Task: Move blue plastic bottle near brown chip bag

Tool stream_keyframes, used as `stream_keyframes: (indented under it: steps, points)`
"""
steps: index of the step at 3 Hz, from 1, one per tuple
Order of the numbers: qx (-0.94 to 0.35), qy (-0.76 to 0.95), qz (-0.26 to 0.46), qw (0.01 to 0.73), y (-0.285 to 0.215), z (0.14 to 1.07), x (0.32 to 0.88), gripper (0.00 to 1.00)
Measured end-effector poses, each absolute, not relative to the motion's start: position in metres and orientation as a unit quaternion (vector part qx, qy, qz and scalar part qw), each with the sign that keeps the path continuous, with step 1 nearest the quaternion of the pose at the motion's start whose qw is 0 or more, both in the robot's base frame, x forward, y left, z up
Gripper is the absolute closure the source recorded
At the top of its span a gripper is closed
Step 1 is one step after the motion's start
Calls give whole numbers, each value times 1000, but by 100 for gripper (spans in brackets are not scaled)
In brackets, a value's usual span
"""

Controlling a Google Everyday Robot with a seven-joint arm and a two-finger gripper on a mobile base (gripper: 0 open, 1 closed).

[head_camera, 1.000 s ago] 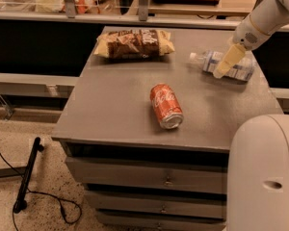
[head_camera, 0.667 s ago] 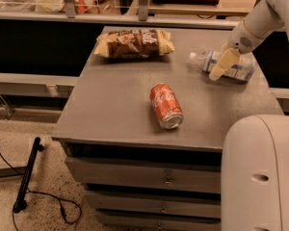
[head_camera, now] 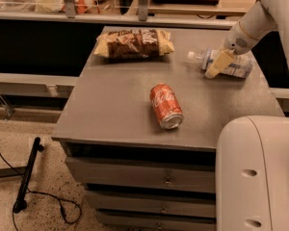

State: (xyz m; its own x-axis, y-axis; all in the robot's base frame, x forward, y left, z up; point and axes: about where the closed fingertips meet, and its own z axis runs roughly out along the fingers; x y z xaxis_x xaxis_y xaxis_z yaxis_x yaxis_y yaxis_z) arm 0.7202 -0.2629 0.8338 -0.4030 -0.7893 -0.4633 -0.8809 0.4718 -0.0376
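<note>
The blue plastic bottle (head_camera: 237, 66) lies on its side at the right rear of the grey cabinet top (head_camera: 111, 105), its white cap (head_camera: 191, 57) pointing left. The brown chip bag (head_camera: 134, 43) lies flat at the left rear, well to the left of the bottle. My gripper (head_camera: 215, 67) comes down from the upper right on a white arm and sits right at the bottle's middle, in front of its label. Part of the bottle is hidden behind it.
A red-orange soda can (head_camera: 166, 106) lies on its side in the middle of the cabinet top, between me and the bag. My white base (head_camera: 257, 172) fills the lower right. Drawers (head_camera: 139, 174) are below, and a counter with clutter runs behind.
My gripper has shifted slightly left and down along the bottle. The bottle has shifted slightly left; the bag and can have not moved.
</note>
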Motion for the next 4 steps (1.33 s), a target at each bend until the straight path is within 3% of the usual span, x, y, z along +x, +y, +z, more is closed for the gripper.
stream_keyframes:
  steps: [1, 2, 4]
  points:
    - [-503, 831, 107, 214, -263, 834, 720, 86]
    - [-503, 831, 107, 215, -263, 835, 720, 100]
    - [-487, 790, 85, 362, -243, 948, 736, 100]
